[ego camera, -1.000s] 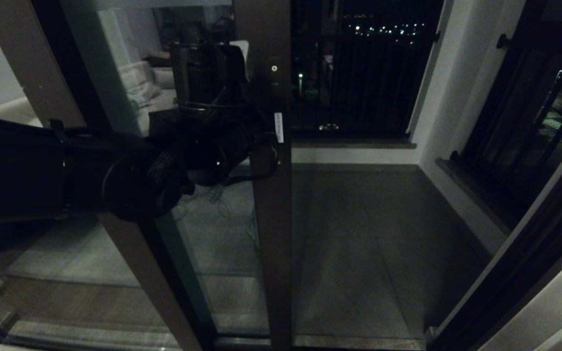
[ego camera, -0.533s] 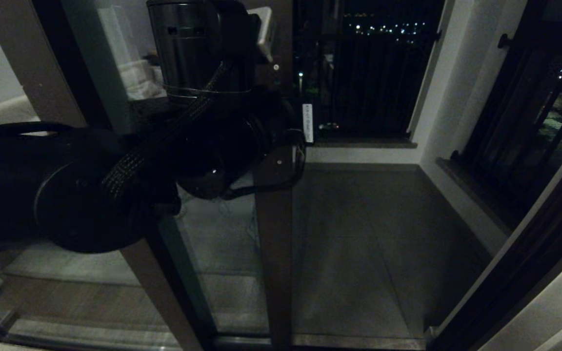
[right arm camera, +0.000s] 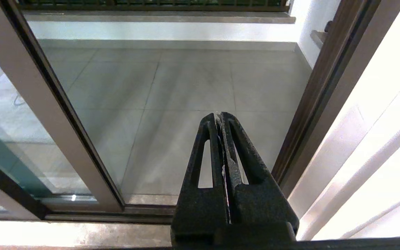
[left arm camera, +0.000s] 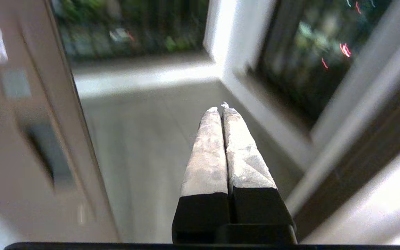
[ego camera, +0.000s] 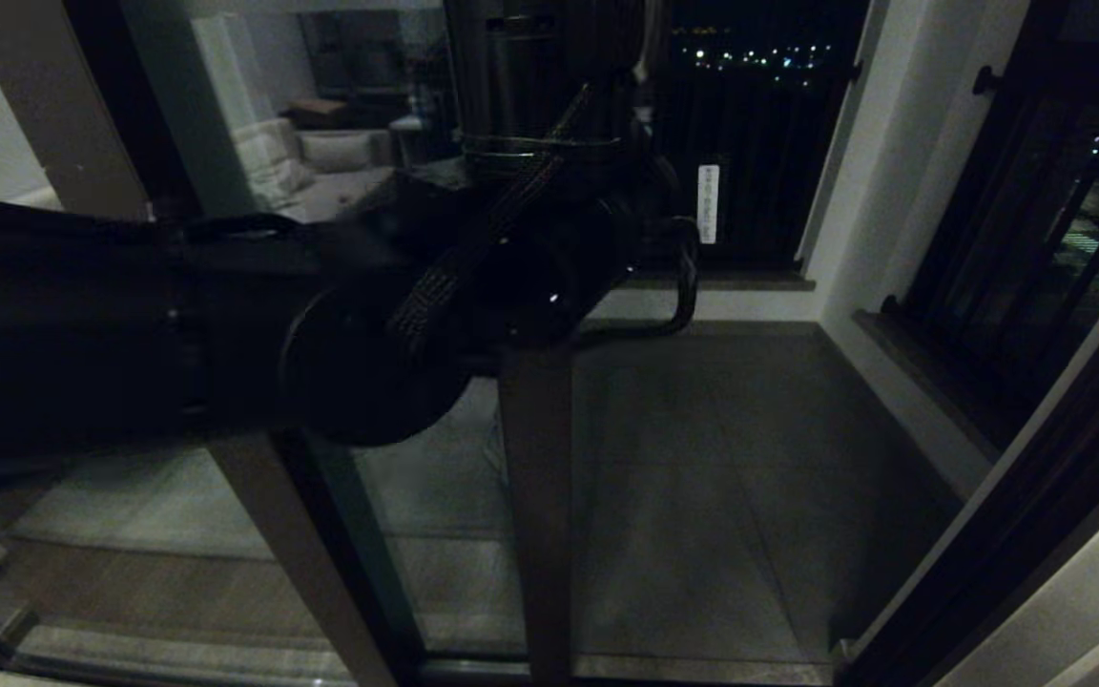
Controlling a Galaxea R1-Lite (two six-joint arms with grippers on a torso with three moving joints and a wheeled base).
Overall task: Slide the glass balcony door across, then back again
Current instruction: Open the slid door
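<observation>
The glass balcony door (ego camera: 535, 496) stands partly open, its dark brown stile upright in the middle of the head view. My left arm (ego camera: 473, 286) reaches across the stile's upper part and hides it there. In the left wrist view the left gripper (left arm camera: 220, 108) is shut on nothing and hangs in the open gap, off the stile (left arm camera: 16, 114) and apart from its recessed black slot handle (left arm camera: 42, 156). The right gripper (right arm camera: 219, 114) is shut and empty, low before the opening, with the door's stile (right arm camera: 43, 114) off to its side.
A second brown-framed glass panel (ego camera: 301, 534) slants across the left. The dark door jamb (ego camera: 1017, 534) bounds the opening on the right. Beyond lie the tiled balcony floor (ego camera: 721, 477), a white low wall (ego camera: 702, 303) and the black-barred railing (ego camera: 740, 143).
My left arm has swung up and to the right, from left of the stile to across it and into the gap. The door's stile has stayed where it was.
</observation>
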